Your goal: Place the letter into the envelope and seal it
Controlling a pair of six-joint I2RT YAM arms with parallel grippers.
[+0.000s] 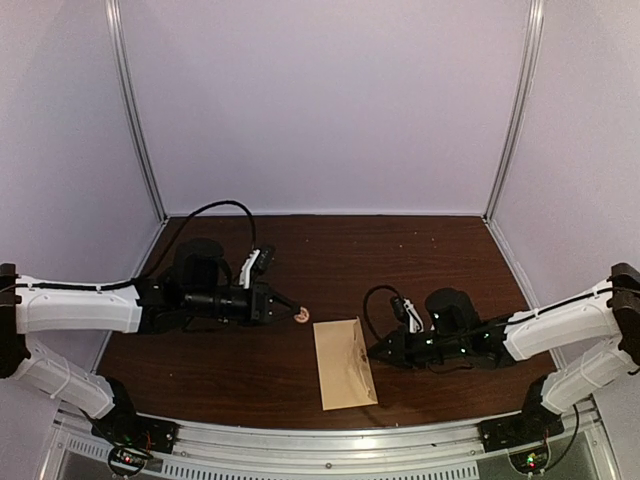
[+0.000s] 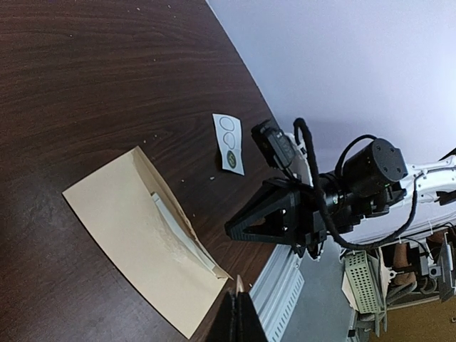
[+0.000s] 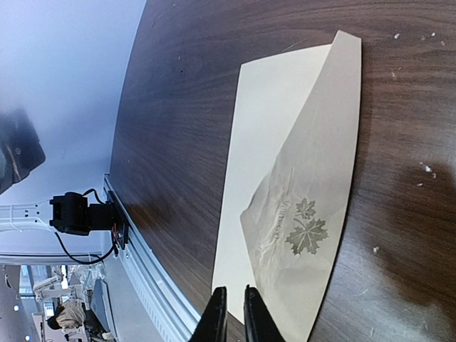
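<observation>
The tan envelope (image 1: 345,362) lies flat on the table at front centre. Its pointed flap (image 3: 313,192), printed with a maple leaf, is folded over the body, its edge lifted a little (image 2: 182,228). A pale strip shows under that edge; the rest of the letter is hidden. My left gripper (image 1: 296,312) hovers just off the envelope's far left corner, shut on a small round sticker (image 1: 302,317), seen as a thin sliver (image 2: 240,286) between its tips. My right gripper (image 1: 374,352) is at the envelope's right edge, its fingers (image 3: 216,317) almost together with nothing between them.
A small white sticker card (image 2: 229,142) with round outlines lies on the wood beyond the envelope, beside my right gripper (image 2: 239,229). The metal rail (image 1: 320,440) runs along the table's near edge. White walls enclose the back and both sides.
</observation>
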